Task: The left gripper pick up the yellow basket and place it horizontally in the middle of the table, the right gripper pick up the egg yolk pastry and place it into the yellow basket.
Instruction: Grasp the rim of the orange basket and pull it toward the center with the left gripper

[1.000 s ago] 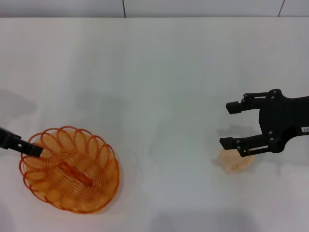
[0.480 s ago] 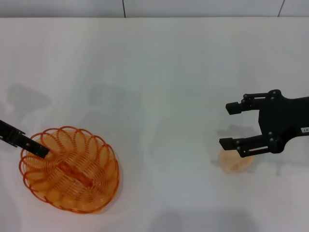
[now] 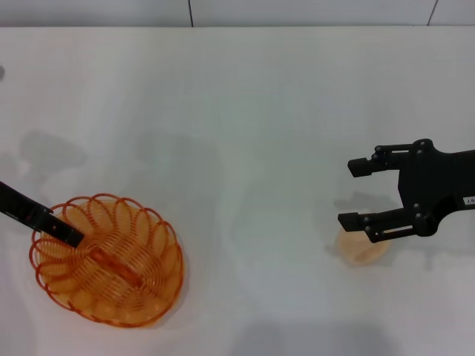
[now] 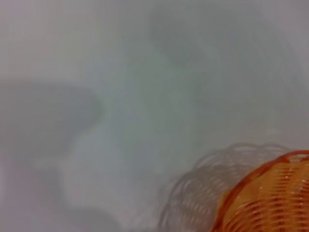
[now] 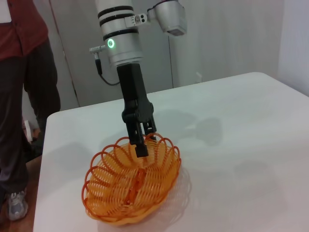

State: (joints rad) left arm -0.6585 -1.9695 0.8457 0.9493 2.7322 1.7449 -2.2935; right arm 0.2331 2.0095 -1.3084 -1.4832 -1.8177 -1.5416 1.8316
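Observation:
The yellow basket (image 3: 111,285) sits on the white table (image 3: 245,111) at the near left; it also shows in the right wrist view (image 5: 118,200) and as a corner in the left wrist view (image 4: 273,200). My left gripper (image 3: 68,236) reaches in from the left edge, its tip low over the basket's left rim; the right wrist view shows the left gripper (image 5: 143,141) pointing down at that rim. At the right, my right gripper (image 3: 349,193) stands open and holds nothing. The egg yolk pastry (image 3: 364,251) lies on the table just under its nearer finger.
A person (image 5: 21,96) in a red top stands beside the table's far left corner in the right wrist view. The table's back edge (image 3: 237,27) meets a grey wall.
The left gripper has slid farther in over the basket's left rim, toward its middle. The basket, the pastry and the right gripper have stayed in place.

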